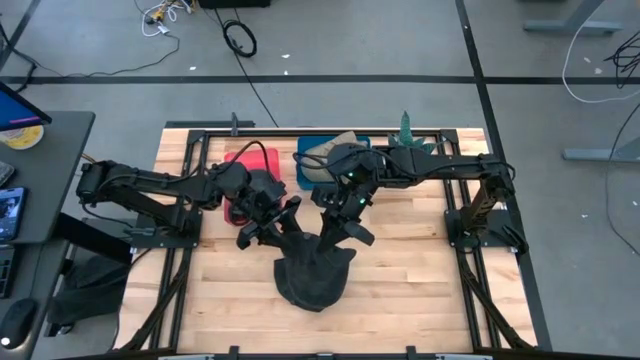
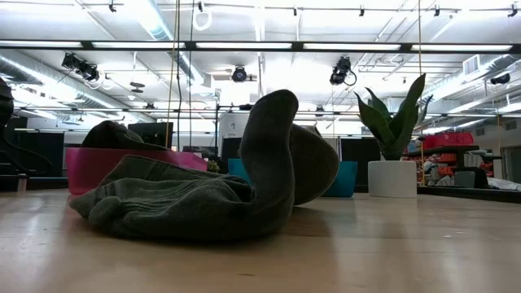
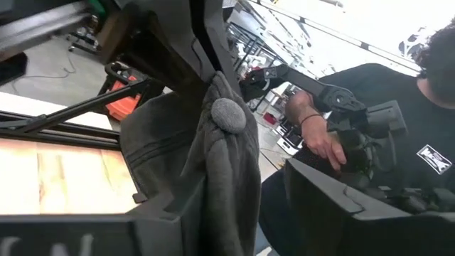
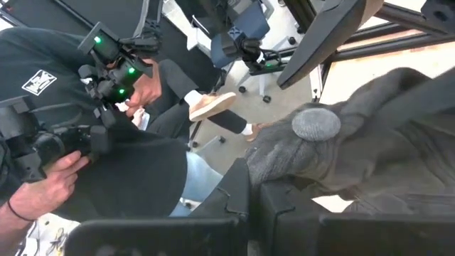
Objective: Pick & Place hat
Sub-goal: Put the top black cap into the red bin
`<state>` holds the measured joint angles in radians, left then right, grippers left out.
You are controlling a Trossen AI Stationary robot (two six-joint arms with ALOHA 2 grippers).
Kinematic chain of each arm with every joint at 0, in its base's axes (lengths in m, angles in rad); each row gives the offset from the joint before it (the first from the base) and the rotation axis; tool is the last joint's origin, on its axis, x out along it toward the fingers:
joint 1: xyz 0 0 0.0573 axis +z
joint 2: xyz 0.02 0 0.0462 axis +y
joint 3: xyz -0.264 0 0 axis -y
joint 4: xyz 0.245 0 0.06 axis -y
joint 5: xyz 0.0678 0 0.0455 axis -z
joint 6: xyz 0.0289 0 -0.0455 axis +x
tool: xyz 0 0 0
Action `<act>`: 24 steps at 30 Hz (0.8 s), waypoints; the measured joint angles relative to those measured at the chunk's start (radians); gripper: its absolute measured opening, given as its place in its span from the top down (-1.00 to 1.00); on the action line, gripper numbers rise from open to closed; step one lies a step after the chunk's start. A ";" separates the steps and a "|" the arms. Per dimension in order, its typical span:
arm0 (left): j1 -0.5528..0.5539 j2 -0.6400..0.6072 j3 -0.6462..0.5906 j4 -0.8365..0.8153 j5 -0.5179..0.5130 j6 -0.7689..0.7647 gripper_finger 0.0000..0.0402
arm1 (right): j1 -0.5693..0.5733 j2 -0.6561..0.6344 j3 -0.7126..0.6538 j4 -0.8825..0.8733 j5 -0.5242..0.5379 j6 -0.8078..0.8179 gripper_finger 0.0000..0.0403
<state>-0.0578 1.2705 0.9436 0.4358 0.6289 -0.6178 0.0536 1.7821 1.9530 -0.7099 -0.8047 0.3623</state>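
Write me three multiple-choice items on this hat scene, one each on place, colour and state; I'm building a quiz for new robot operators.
1. Where is the hat?
A. in the air above the table
B. inside the pink bin
C. on the floor

2. What colour is the bin nearest the left gripper?
A. yellow
B. pink
C. white

3. How is the hat held?
A. untouched by either arm
B. only by the left gripper
C. both the left gripper and the right gripper reach onto it

Key: 1 A, the high view shows it held above the boards in front of the bins. 2 B, the pink bin sits beside that arm. 3 C, both wrist views show grey fabric between the fingers.
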 joint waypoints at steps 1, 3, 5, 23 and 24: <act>0.000 0.000 0.000 0.000 0.003 0.000 0.17 | 0.000 0.000 0.000 -0.002 0.000 0.001 1.00; 0.000 0.000 0.000 0.000 0.003 0.001 0.30 | 0.000 0.000 0.000 -0.001 0.000 0.004 1.00; 0.000 0.000 0.000 0.000 0.003 0.005 0.46 | 0.000 0.000 0.000 -0.001 0.000 0.003 1.00; -0.009 -0.002 0.000 -0.037 -0.044 0.081 0.96 | -0.019 0.000 -0.001 -0.011 -0.328 0.120 0.48; -0.012 -0.002 0.000 -0.049 -0.053 0.079 0.96 | -0.020 0.000 -0.001 -0.019 -0.350 0.120 0.46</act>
<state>-0.0694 1.2682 0.9436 0.3873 0.5757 -0.5392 0.0334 1.7824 1.9518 -0.7286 -1.1551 0.4824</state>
